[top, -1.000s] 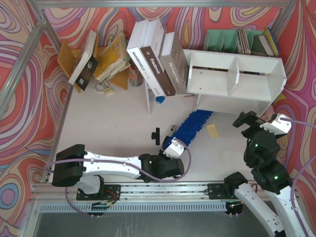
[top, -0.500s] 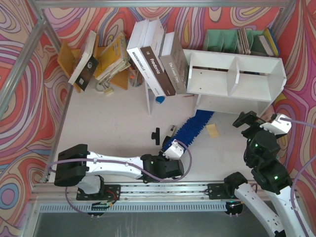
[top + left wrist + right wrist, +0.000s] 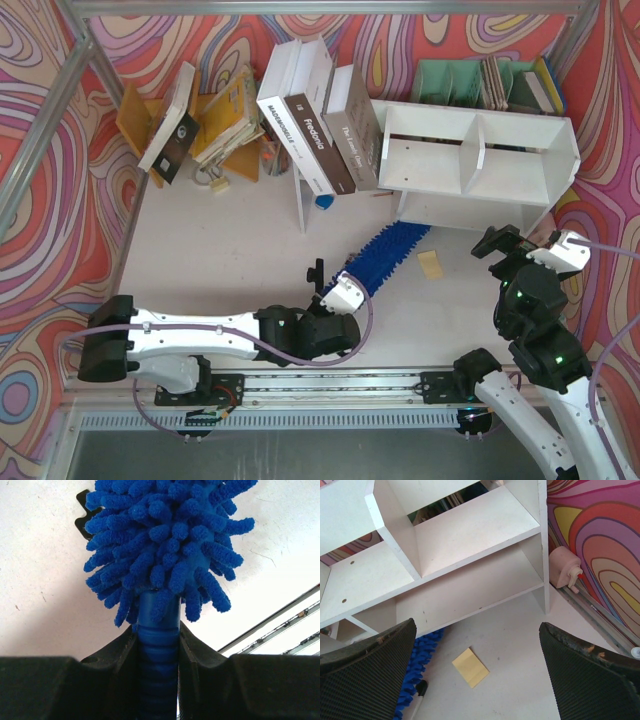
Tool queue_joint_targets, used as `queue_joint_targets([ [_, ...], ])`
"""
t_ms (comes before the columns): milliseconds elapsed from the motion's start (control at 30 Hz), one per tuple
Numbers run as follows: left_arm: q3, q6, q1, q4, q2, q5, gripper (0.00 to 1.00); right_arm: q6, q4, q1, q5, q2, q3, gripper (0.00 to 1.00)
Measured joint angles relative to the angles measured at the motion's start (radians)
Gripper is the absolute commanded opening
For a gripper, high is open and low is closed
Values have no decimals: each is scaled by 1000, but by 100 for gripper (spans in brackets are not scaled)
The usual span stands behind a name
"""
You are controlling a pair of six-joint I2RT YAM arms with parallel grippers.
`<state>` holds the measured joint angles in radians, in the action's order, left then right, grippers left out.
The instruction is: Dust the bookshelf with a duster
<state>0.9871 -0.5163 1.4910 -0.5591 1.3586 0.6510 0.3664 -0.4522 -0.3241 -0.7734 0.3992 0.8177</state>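
The white bookshelf (image 3: 480, 160) stands at the back right, its two cubbies and lower shelf also in the right wrist view (image 3: 470, 535). The blue fluffy duster (image 3: 385, 255) lies slanted on the table, its far tip at the shelf's lower left corner. My left gripper (image 3: 345, 290) is shut on the duster's ribbed blue handle (image 3: 158, 650), with the fluffy head (image 3: 167, 545) just ahead of the fingers. My right gripper (image 3: 505, 243) is open and empty, hovering in front of the shelf's lower right part. The duster's edge shows in the right wrist view (image 3: 417, 665).
A yellow sticky note (image 3: 430, 264) lies on the table before the shelf, also in the right wrist view (image 3: 470, 667). A black tool (image 3: 316, 273) lies left of the duster. Books (image 3: 310, 125) lean on a thin white board. A green rack (image 3: 470, 80) stands behind the shelf.
My left arm has risen a little, lifting the duster's handle with it; its tip is still at the shelf's corner. The right arm has not moved.
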Motion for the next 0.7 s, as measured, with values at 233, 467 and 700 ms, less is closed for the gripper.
queue_joint_targets([
  [233, -24, -5, 0, 24, 40, -9, 0, 0, 0, 0, 0, -1, 0, 99],
  [467, -29, -27, 0, 68, 173, -29, 0, 0, 0, 0, 0, -1, 0, 99],
  [700, -13, -18, -1, 72, 195, -17, 0, 0, 0, 0, 0, -1, 0, 99],
])
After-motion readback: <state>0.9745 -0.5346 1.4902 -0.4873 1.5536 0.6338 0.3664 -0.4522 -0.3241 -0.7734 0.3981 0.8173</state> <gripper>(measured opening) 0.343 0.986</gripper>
